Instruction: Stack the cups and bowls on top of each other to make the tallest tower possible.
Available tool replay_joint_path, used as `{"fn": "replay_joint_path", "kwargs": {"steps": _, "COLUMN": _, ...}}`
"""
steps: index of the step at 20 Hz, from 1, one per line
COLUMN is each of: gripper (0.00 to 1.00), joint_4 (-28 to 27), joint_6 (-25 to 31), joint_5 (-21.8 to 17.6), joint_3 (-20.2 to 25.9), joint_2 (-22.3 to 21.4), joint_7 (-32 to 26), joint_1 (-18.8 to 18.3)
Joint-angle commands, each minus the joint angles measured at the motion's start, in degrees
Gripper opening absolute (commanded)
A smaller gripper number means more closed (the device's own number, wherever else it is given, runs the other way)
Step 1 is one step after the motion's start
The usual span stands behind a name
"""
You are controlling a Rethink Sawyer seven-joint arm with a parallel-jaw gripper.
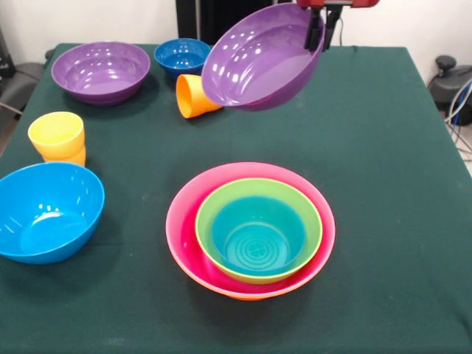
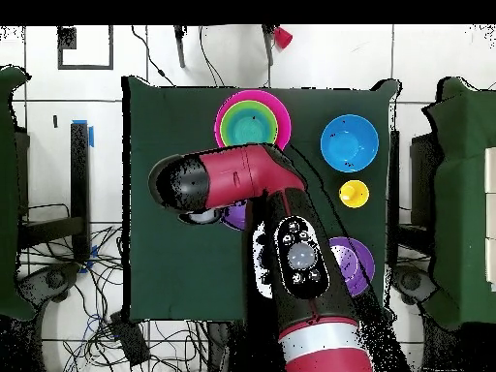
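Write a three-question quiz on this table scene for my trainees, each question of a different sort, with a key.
1. True or false: the gripper holds a purple bowl tilted in the air.
2. Which bowl sits innermost in the pile? A teal B dark blue C light blue
3. Fill in: the orange cup lies on its ____.

Key: 1 true; 2 A, the teal bowl; 3 side.

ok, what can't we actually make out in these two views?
- Overhead: arm covers the held purple bowl, the orange cup and the dark-blue bowl.
- Front: held purple bowl hides part of the tipped orange cup; tool cut off by the top edge.
- Front: the cup under the yellow cup barely shows.
- Both: the tower outermost orange bowl shows only a rim sliver.
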Motion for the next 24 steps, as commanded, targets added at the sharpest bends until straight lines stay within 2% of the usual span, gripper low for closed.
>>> {"fn": "replay_joint_path", "kwargs": {"steps": 1, "gripper": 0.0, "joint_4": 0.4, "joint_6": -4.3, "joint_5": 0.79, "joint_3": 0.03, "joint_2": 4.79, "joint_7": 4.74, "joint_1": -0.81}}
{"fn": "replay_joint_path", "kwargs": {"steps": 3, "gripper": 0.0, "joint_4": -0.1, "joint_6": -4.03, "joint_5": 0.74, "joint_3": -0.15, "joint_2": 4.93, "joint_7": 4.57, "joint_1": -0.68}}
{"fn": "replay_joint_path", "kwargs": {"steps": 5, "gripper": 0.0, "joint_4": -0.32, "joint_6": -6.45, "joint_5": 0.52, "joint_3": -1.21, "joint_2": 5.15, "joint_7": 6.88, "joint_1": -0.28}}
{"fn": "replay_joint_path", "kwargs": {"steps": 14, "gripper": 0.0, "joint_4": 0.46, "joint_6": -7.72, "joint_5": 0.68, "joint_3": -1.36, "joint_2": 5.65, "joint_7": 6.34, "joint_1": 0.1}}
{"fn": "replay_joint_path", "kwargs": {"steps": 21, "gripper": 0.0, "joint_4": 3.59, "joint_6": -10.83, "joint_5": 2.47, "joint_3": -1.36, "joint_2": 7.02, "joint_7": 8.07, "joint_1": 0.13}}
{"fn": "replay_joint_path", "kwargs": {"steps": 24, "gripper": 0.0, "joint_4": 4.37, "joint_6": -8.5, "joint_5": 2.28, "joint_3": -2.63, "joint_2": 6.4, "joint_7": 8.1, "joint_1": 0.81}}
